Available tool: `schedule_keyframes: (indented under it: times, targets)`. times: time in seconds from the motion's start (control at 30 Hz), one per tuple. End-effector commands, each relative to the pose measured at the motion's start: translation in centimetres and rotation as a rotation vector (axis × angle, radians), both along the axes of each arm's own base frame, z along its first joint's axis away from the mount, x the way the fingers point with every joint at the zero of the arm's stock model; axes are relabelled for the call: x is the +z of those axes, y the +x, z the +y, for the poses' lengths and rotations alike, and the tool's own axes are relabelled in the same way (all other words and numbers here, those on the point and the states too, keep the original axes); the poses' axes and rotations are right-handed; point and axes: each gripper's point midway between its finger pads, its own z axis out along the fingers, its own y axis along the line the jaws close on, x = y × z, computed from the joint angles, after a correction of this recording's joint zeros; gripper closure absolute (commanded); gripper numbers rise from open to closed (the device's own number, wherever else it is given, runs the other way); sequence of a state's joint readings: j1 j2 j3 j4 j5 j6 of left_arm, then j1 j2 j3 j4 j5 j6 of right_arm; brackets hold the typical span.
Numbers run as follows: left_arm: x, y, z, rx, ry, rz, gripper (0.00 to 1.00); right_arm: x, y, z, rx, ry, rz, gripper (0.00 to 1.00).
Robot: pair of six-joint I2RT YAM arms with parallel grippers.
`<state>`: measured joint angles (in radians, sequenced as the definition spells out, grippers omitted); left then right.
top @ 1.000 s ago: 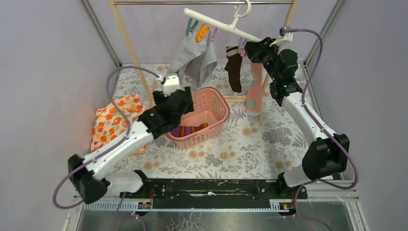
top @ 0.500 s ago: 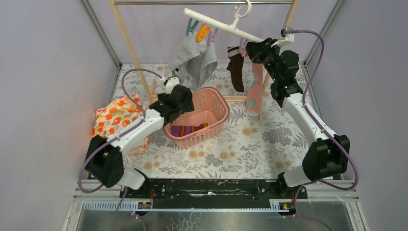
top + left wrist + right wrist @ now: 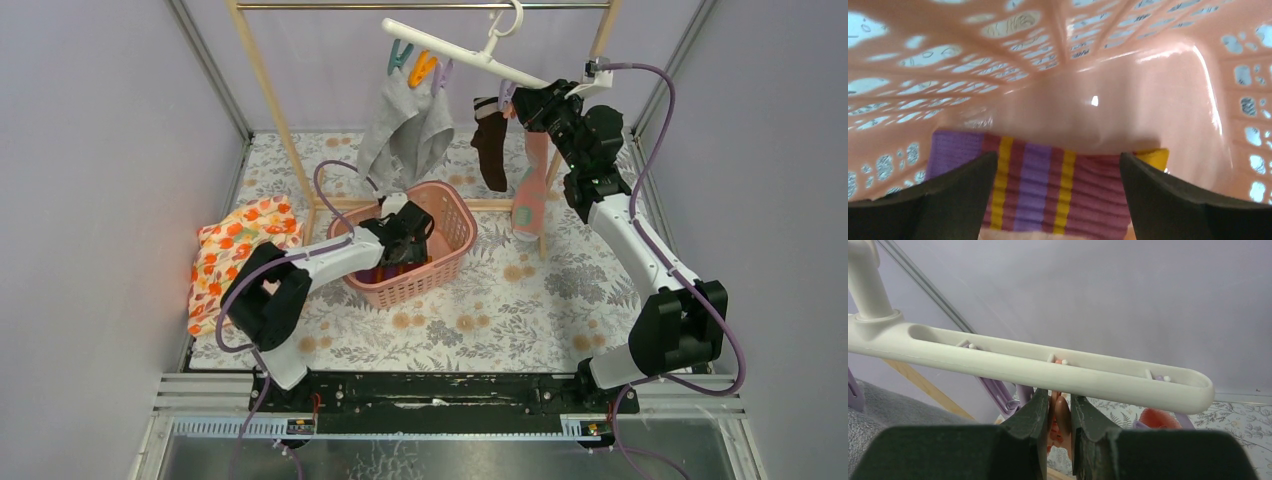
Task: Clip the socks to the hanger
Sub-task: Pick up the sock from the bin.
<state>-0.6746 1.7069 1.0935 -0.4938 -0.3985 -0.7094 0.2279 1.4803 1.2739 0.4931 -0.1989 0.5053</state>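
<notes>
Counter with a flowered cover carries a pink basket and, to its left, an orange-patterned cloth. The left gripper is down inside the basket. From above, its own body hides the jaws and only a scrap of purple and orange shows beneath it. The left wrist view fills that in: the fingers stand spread wide, and the striped sock lies flat on the basket floor between them, with no clear contact.

Farther back, a rack carries the hanger, tilted down to the right. A grey garment, a brown sock and a pink sock hang under it. The right gripper is up at the bar's right half. Only its wrist view shows the grip: the fingers are pressed onto a salmon clip just beneath the bar, with a purple clip beside it.
</notes>
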Motion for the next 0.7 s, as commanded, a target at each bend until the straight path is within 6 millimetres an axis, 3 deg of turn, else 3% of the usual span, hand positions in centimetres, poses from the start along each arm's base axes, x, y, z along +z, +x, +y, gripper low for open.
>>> schedule_keyframes:
  times: [0.0,0.17,0.27,0.33,0.5,0.67]
  targets:
    - [-3.1,-2.3,-1.4,-0.017,-0.039,0.095,0.01,-9.1,0.1,0.3,0.037,-0.071,0.267,1.00]
    - [-6.9,-4.1,-1.9,-0.037,-0.018,0.195,0.08,-9.2,0.1,0.4,0.042,-0.062,0.266,1.00]
    - [-7.9,-4.6,-1.9,-0.039,-0.005,0.215,0.28,-9.2,0.1,0.1,0.037,-0.064,0.267,1.00]
    - [-7.7,-4.6,-2.1,-0.040,-0.008,0.210,0.47,-9.1,0.2,-0.1,0.031,-0.066,0.266,1.00]
    - [-5.9,-3.8,-2.5,-0.054,-0.028,0.160,1.00,-9.4,0.3,-0.3,0.031,-0.062,0.272,1.00]
    - [-0.6,-2.2,-2.7,-0.061,-0.045,0.028,1.00,-9.7,0.2,-0.2,0.040,-0.056,0.278,1.00]
